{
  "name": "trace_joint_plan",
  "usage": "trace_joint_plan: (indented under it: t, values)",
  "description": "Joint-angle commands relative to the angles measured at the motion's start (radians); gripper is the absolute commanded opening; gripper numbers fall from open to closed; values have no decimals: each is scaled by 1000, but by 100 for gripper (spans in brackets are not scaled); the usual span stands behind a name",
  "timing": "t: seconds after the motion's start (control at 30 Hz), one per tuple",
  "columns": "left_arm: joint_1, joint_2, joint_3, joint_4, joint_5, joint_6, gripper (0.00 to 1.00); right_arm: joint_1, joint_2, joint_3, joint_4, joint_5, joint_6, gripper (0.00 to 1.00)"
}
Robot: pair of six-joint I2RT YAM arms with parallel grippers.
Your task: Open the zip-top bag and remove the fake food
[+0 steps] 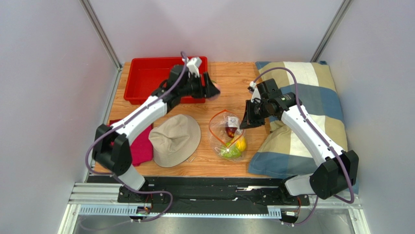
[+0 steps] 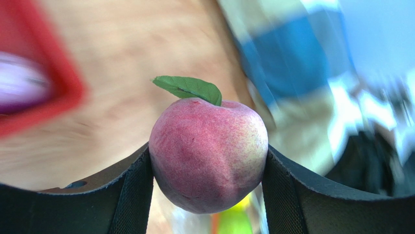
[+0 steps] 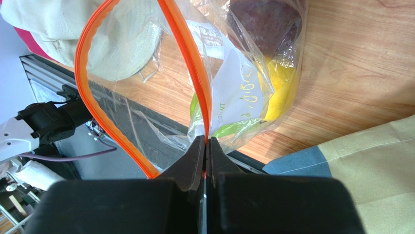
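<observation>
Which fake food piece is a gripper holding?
The pink peach, clamped in the left gripper; the yellow, green and maroon pieces lie in the zip-top bag.

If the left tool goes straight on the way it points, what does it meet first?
Probably the bare wooden table between the red plastic tray and the checked pillow, though depth is unclear.

Pretty sure I live in a robotics lab test cell, not anybody's home. Plain white panel walls (image 1: 48, 73) box me in on three sides, with metal posts (image 1: 101, 33) running up at the upper corners, and my arms sit bolted to an aluminium rail (image 1: 97, 197) along the bottom of the frame. The small wooden table (image 1: 234, 80) just holds random props: red bin (image 1: 151, 78), hat (image 1: 175, 139), pillow (image 1: 311, 83), zip-top bag (image 1: 221, 131) of fake food (image 1: 240, 144).
</observation>
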State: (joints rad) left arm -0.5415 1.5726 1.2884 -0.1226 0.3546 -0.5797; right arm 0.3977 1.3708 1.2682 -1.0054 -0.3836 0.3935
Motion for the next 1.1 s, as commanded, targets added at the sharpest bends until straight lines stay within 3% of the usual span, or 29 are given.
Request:
trace_joint_plan:
  t: [0.0,0.17,0.27,0.37,0.47,0.57,0.77,0.83,0.87,0.93,1.07]
  values:
    - [119,142,239,-266,-273,-129,0,-5,-36,13,-6,12,-24,0]
    - [225,410,477,-422,-347,-111,4,-3,-45,17,-10,9,-27,0]
    - [267,552,645,-528,-353,-82,22,-2,-44,25,-12,2,-27,0]
    - [285,625,752,-587,-390,-39,60,-3,-44,31,-13,-6,-27,0]
    - [287,652,822,-652,-384,17,81,-2,-38,34,-12,-14,-25,0]
    - [285,624,833,-701,-373,52,82,-2,-33,39,-10,-20,-24,0]
    - [272,381,591,-666,-390,103,84,0,-27,42,-2,-34,-21,0]
    - [250,259,473,-628,-291,119,75,-3,-21,43,-2,-35,-19,0]
    - [232,213,426,-561,-240,127,63,-2,-19,45,-2,-37,-21,0]
    - [152,80,278,-473,-58,145,51,0,-15,51,-2,-35,-19,0]
    - [-58,-48,86,-251,127,120,40,0,-7,71,-1,-41,-10,0]
